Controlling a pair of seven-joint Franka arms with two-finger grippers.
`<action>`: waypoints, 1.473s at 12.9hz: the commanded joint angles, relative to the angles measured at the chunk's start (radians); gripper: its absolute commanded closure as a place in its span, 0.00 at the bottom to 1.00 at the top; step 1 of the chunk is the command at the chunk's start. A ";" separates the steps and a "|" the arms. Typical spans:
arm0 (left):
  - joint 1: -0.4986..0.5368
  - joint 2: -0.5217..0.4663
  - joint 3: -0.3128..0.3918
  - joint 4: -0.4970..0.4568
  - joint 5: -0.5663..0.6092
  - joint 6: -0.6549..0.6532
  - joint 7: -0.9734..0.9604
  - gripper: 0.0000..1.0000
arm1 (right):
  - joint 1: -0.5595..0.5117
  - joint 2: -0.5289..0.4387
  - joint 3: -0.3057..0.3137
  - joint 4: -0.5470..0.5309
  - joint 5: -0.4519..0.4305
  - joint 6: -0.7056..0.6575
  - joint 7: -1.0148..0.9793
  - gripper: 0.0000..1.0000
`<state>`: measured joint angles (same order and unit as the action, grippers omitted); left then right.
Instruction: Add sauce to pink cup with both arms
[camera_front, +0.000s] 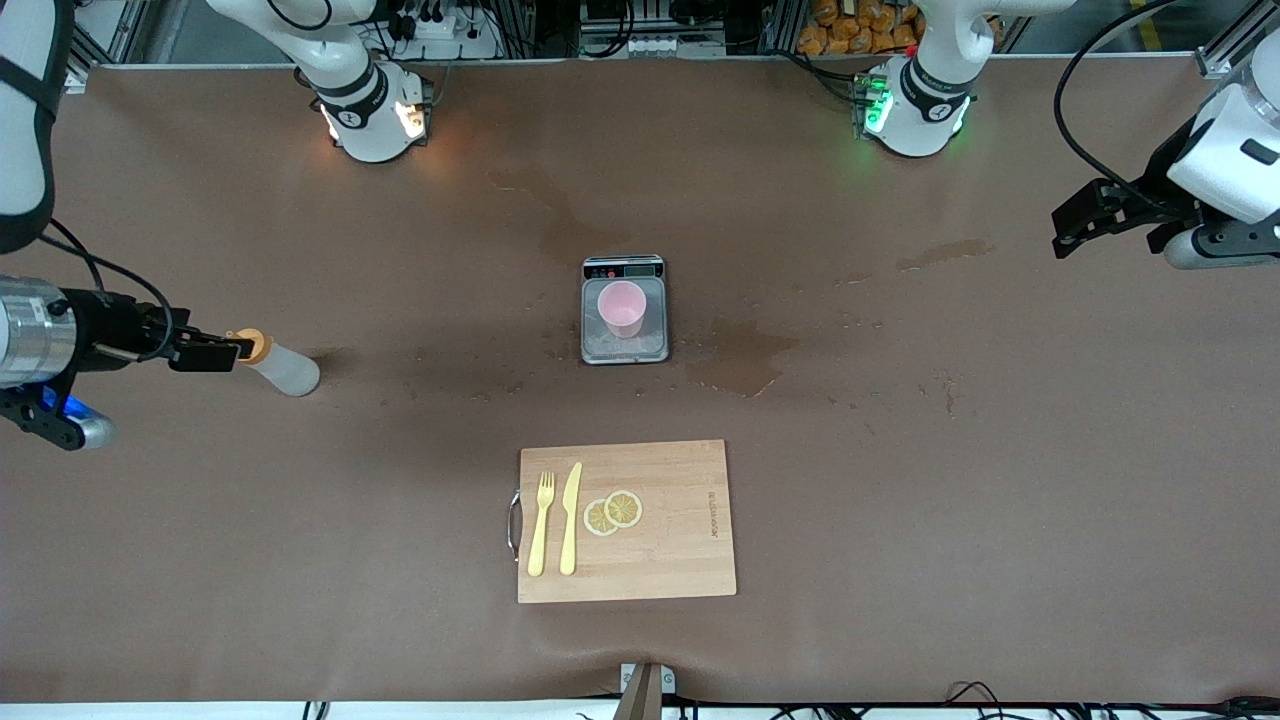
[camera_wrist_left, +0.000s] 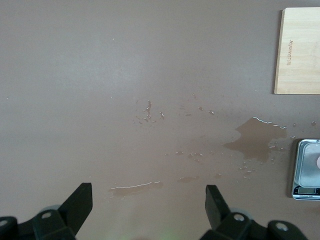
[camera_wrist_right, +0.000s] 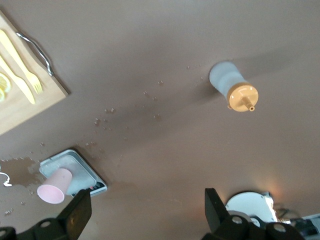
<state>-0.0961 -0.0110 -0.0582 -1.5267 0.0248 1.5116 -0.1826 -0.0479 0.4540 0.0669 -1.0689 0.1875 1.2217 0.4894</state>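
Cup: the pink cup (camera_front: 622, 308) stands upright on the scale (camera_front: 600, 352) at mid-bench (camera_front: 950, 500). Its contents cannot be read.
Bottle: the sauce bottle (camera_front: 285, 368) stands on the bench toward the right arm's end, well apart from the cup, with its orange cap (camera_front: 257, 346) on.
Right pincer: the right pincer (camera_front: 228, 351) is open and holds nothing. It is up in the air well above the cap. In the right wrist view the bottle (camera_wrist_right: 232, 87) lies clear of the fingers (camera_wrist_right: 77, 212).
Left pincer: the left pincer (camera_front: 1065, 235) is open with nothing in it. It is over bare bench at the left arm's end, and that arm waits.
Stage: this fits either a reach toward the bottle or a bottle just set back down. The pictures do not settle which.
Handling: for any grip, close on the bottle's body below the cap. Judged by shape, the bottle is tall and narrow, so a sideways nudge could tip it. Keep the nozzle over the cup's mouth when dosing.
Second arm: its likely job is to steady the cup, which is light and could slide on the scale.
Surroundings: a board (camera_front: 680, 540) nearer the camera carries a fork (camera_front: 541, 525), a knife (camera_front: 571, 520) and lemon slices (camera_front: 613, 512).
Obstacles: nothing stands between bottle and cup.
Hazard: a wet patch (camera_front: 740, 360) beside the scale may be slippery.
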 joint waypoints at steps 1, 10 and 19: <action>0.006 -0.014 -0.002 0.000 -0.019 -0.007 0.009 0.00 | -0.007 -0.168 -0.010 -0.193 -0.029 0.109 -0.078 0.00; -0.001 -0.009 0.000 -0.001 -0.017 -0.031 0.011 0.00 | -0.040 -0.511 -0.006 -0.556 -0.054 0.420 -0.279 0.00; 0.003 -0.006 0.000 -0.006 -0.017 -0.048 0.011 0.00 | 0.023 -0.480 -0.003 -0.471 -0.201 0.440 -0.282 0.00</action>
<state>-0.0957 -0.0109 -0.0584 -1.5279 0.0248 1.4791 -0.1826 -0.0335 -0.0338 0.0693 -1.5741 0.0270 1.6655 0.2186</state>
